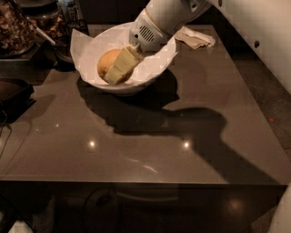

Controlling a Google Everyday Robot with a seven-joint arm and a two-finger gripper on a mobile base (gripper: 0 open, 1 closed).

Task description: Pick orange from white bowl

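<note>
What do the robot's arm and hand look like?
The arm is a smooth, rounded white shell with a dotted vent patch near the wrist. Its hand, down in the white bowl beside the orange, is pale yellowish and blocky.

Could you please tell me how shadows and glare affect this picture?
Camera view: the arm shadows the table toward the lower right; two glare spots dot it; the hand, at the orange in the white bowl, is well lit.
</note>
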